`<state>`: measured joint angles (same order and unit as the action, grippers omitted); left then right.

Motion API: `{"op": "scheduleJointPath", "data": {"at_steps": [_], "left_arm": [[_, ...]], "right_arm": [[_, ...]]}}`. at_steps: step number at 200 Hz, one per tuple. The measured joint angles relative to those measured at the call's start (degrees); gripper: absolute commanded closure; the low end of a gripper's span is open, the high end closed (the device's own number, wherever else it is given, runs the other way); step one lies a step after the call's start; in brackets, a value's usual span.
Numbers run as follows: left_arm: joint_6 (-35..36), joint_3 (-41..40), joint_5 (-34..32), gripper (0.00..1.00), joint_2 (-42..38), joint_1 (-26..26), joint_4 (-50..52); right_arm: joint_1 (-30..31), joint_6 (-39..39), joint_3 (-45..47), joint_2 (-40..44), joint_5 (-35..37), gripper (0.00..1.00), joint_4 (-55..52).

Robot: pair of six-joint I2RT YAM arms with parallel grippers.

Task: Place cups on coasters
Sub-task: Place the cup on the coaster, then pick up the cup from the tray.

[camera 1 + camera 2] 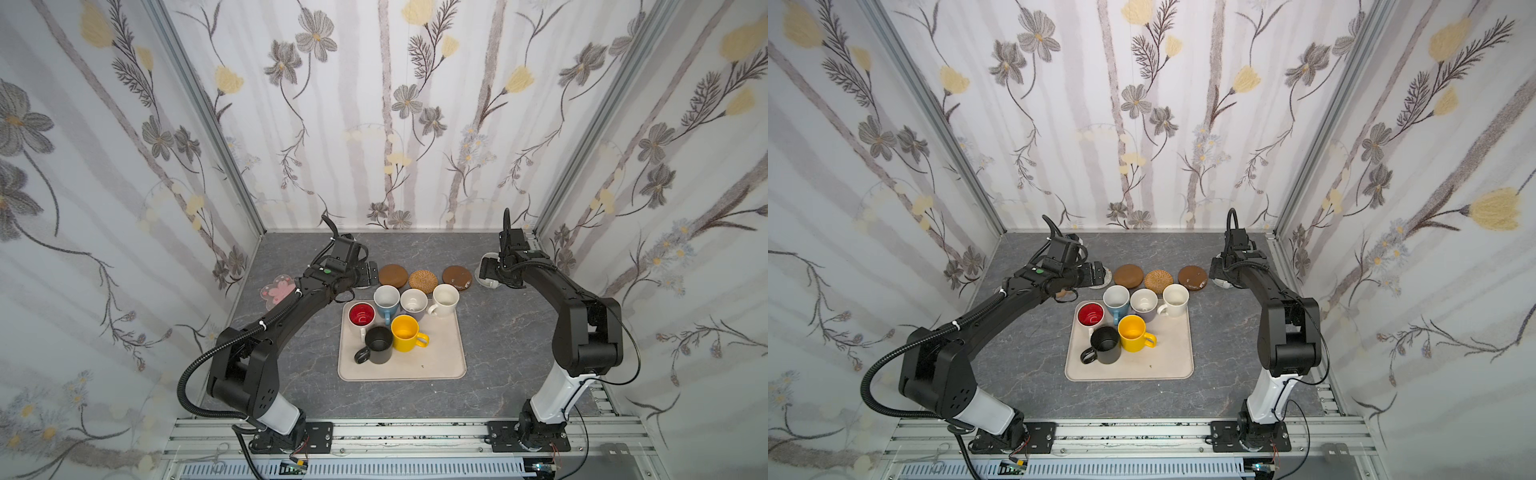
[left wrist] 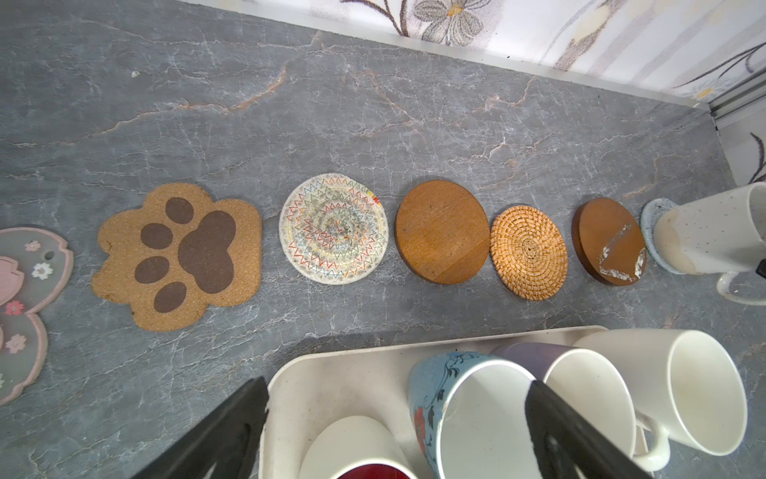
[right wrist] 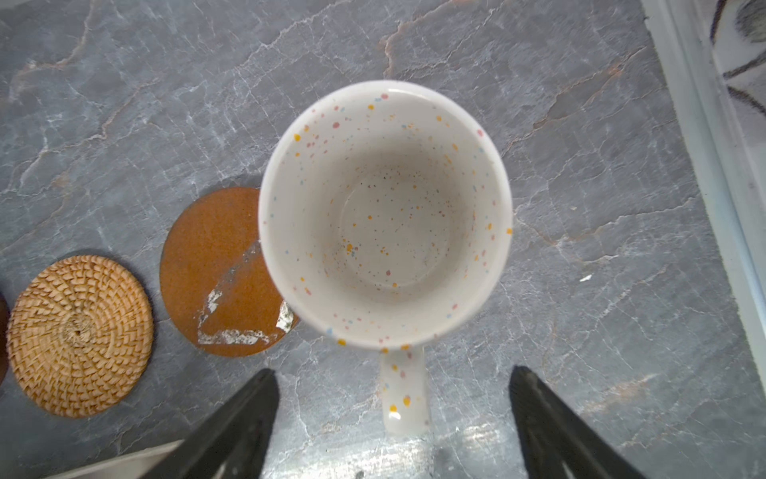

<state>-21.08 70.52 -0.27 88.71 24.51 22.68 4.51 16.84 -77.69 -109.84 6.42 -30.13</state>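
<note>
A speckled cream cup (image 3: 385, 215) stands upright on the grey knitted coaster (image 2: 650, 220) at the far right of the coaster row. My right gripper (image 3: 393, 373) is open, its fingers apart on either side of the cup's handle (image 3: 404, 394) without touching it. The other cups stand on the tray (image 1: 440, 365): red-inside (image 1: 361, 314), light blue (image 1: 386, 300), lavender (image 1: 414, 301), cream (image 1: 445, 298), black (image 1: 378, 344), yellow (image 1: 405, 331). My left gripper (image 2: 396, 387) hangs open behind the tray, over the coaster row near the whitish woven coaster, holding nothing.
Bare coasters lie in a row behind the tray: pink blossom (image 2: 25, 307), paw (image 2: 178, 257), whitish woven (image 2: 333, 229), wooden disc (image 2: 442, 231), rattan (image 2: 528, 252), glossy brown (image 2: 607, 240). The enclosure's right wall (image 3: 704, 166) is close to the speckled cup.
</note>
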Motion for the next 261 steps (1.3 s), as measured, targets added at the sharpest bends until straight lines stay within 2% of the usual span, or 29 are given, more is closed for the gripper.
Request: {"op": "scheduleJointPath", "data": {"at_steps": [76,156,199,231,261], "left_arm": [[-1.0,-5.2,-0.1,0.00,-6.8,0.1,-0.2],[-1.7,-16.6,-0.1,0.00,-17.0,0.6,-0.2],[-2.1,-21.7,0.1,0.00,-23.5,1.0,-0.1],[-3.3,-23.8,0.3,0.00,-26.3,1.3,-0.2],[-4.9,-25.8,0.3,0.00,-28.0,1.8,-0.2]], "right_arm": [[2.5,1.1,10.5,15.0,-0.3,0.00,2.9],[12.6,12.7,26.8,31.9,-1.6,0.00,7.7],[18.2,19.9,34.6,40.6,-2.3,0.07,10.3],[24.0,25.9,39.0,42.6,-3.3,0.09,11.9],[29.1,30.3,39.5,40.1,-3.6,0.09,15.4]]}}
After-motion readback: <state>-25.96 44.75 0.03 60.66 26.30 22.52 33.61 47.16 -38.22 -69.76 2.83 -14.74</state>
